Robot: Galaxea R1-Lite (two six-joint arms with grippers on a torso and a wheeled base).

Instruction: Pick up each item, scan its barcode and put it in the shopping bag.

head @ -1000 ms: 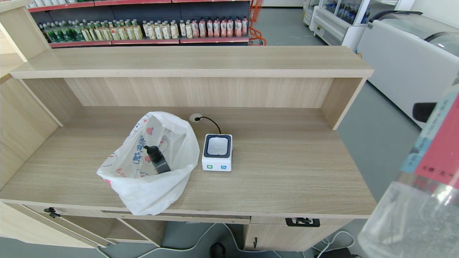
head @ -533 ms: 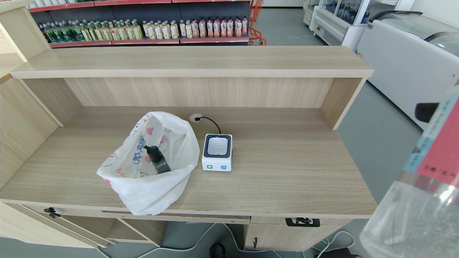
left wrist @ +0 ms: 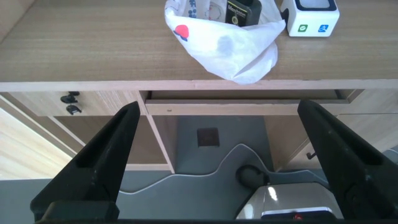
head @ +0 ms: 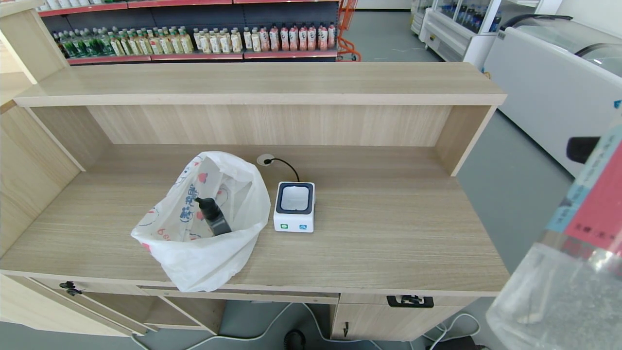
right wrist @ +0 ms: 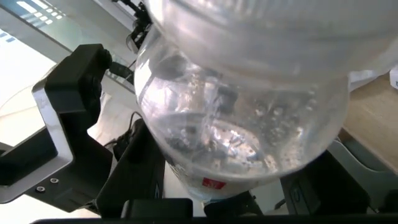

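**BOTTLE HELD OFF THE DESK'S RIGHT END; SCANNER LIES AHEAD AND TO THE LEFT**

1. Held item. The clear bottle [head: 568,272] hangs outside the front right corner of the desk [head: 388,233], close to the head camera. The right gripper [right wrist: 205,149] is clamped round its body, with one black finger [right wrist: 68,93] visible against the side. The long axis stands steep. The water-filled clear end is low and nearest, and the red-and-blue labelled part rises above it toward the right. The barcode's position cannot be determined.

2. Free arm. The left gripper [left wrist: 219,109] sits above and in front of the desk's front edge, on the left half. Its jaws are spread wide and it holds nothing.

3. Desk, front to back. The shopping bag [head: 204,257] stands open on the left half, its belly overlapping the front edge. A dark bottle [head: 212,216] leans inside it. The scanner [head: 294,206] sits just beside the bag's right side, near the desk's middle, window facing up. Its cable [head: 286,167] runs to a port by the back wall.

4. Step in hand (judgement): scanning. The scanner lies forward and to the left of the held bottle, so the right arm must carry it inward over the front right corner. The label must then turn down toward the window. The bag lies one position further left.
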